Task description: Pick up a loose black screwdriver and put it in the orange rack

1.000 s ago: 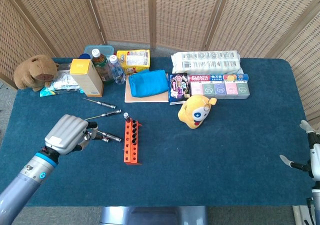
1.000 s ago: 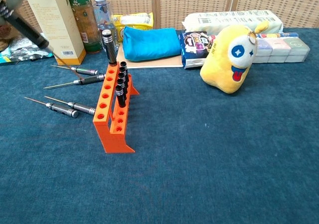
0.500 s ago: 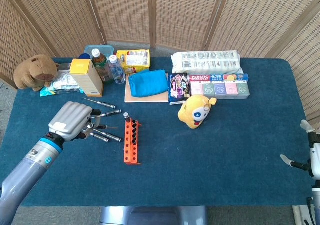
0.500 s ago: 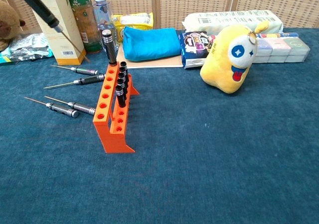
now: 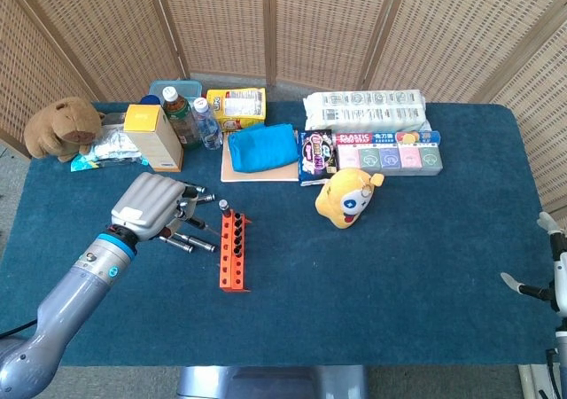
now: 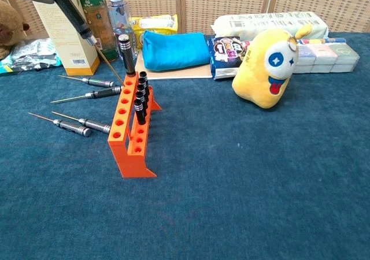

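Since a second ago the left hand (image 5: 156, 207) has been carried from above the loose screwdrivers toward the orange rack (image 5: 233, 254). Its fingers are closed on a black screwdriver (image 6: 72, 12), held tilted, tip just beside the rack's far end. The transport step is judged nearly finished; next the tip must be lined up over a free hole. The right hand (image 5: 551, 270), at the right edge, holds nothing, fingers spread.
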Tool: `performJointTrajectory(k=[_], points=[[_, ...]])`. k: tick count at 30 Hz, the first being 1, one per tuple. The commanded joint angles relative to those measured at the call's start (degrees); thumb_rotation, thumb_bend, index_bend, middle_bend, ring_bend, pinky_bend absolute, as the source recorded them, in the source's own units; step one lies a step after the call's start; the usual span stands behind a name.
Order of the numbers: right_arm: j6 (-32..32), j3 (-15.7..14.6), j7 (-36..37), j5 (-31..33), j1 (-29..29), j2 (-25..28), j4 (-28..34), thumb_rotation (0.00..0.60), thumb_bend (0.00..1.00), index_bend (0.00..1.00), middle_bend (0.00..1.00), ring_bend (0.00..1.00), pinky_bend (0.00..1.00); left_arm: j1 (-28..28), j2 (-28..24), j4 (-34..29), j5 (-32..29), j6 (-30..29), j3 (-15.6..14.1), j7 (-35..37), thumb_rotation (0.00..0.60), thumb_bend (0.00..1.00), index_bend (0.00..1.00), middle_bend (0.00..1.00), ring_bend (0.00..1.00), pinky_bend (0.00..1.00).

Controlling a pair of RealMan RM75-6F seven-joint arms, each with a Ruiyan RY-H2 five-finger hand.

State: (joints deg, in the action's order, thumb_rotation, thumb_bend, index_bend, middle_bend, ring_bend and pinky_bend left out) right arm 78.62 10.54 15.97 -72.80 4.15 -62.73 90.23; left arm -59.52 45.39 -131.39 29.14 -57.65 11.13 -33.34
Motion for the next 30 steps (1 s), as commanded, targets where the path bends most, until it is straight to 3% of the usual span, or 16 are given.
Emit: performJointTrajectory(k=[1, 30], points=[[0.02, 0.11, -0.02, 0.16, -0.01, 0.01, -0.06, 0.6, 0.1, 0.01, 0.15, 0.13, 0.07, -0.7, 0.78, 0.33, -0.83, -0.74, -0.15, -0.58, 0.6, 0.34, 0.59, 1.0, 1.0, 0.99], [-0.57, 0.47, 0.14, 0.91, -0.06, 0.19, -0.19, 0.6, 0.1, 0.01, 0.15, 0.13, 0.07, -4.46, 3.28, 1.89, -6.04, -3.94, -1.28, -4.86, 0.6, 0.34, 0.59, 1.0, 1.0, 0.99]])
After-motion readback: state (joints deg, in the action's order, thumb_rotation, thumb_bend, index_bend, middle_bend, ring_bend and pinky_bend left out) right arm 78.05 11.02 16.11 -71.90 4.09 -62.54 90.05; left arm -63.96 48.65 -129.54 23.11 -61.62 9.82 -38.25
